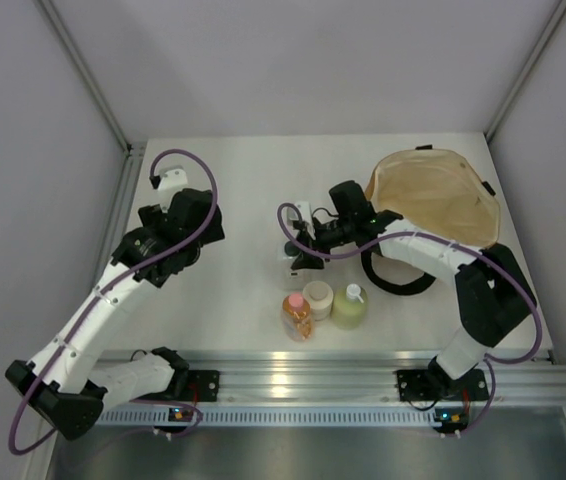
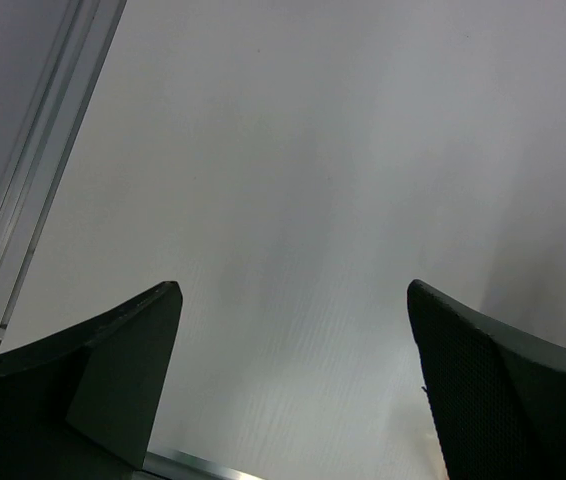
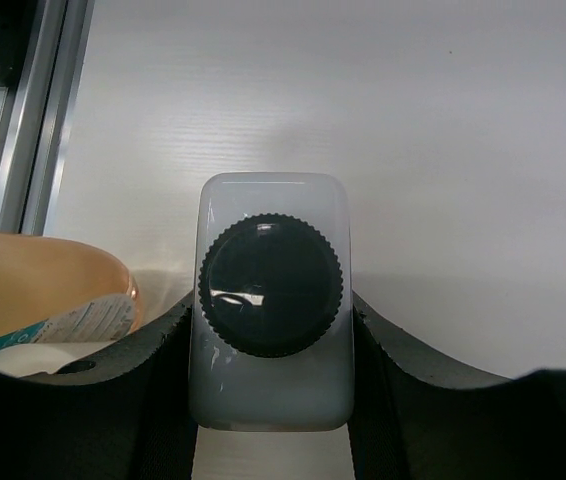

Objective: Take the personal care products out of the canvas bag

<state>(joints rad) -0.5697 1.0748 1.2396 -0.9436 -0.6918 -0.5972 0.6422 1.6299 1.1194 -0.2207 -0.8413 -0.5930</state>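
Observation:
The white squarish bottle (image 3: 271,390) with its dark cap sits between the fingers of my right gripper (image 3: 273,300), which is opening above the table. In the top view that gripper (image 1: 299,240) hangs left of the canvas bag (image 1: 438,195) and covers part of the bottle. The orange bottle with a pink cap (image 1: 297,315), the cream round jar (image 1: 317,298) and the pale green bottle (image 1: 350,307) stand in a row near the front edge. The orange bottle (image 3: 53,290) also shows beside my right fingers. My left gripper (image 2: 293,290) is open and holds nothing, raised at the left (image 1: 171,190).
The bag lies open at the back right, its cream lining up, with a black loop handle (image 1: 398,275) curled on the table under my right arm. An aluminium rail (image 1: 343,375) runs along the near edge. Enclosure walls stand on both sides.

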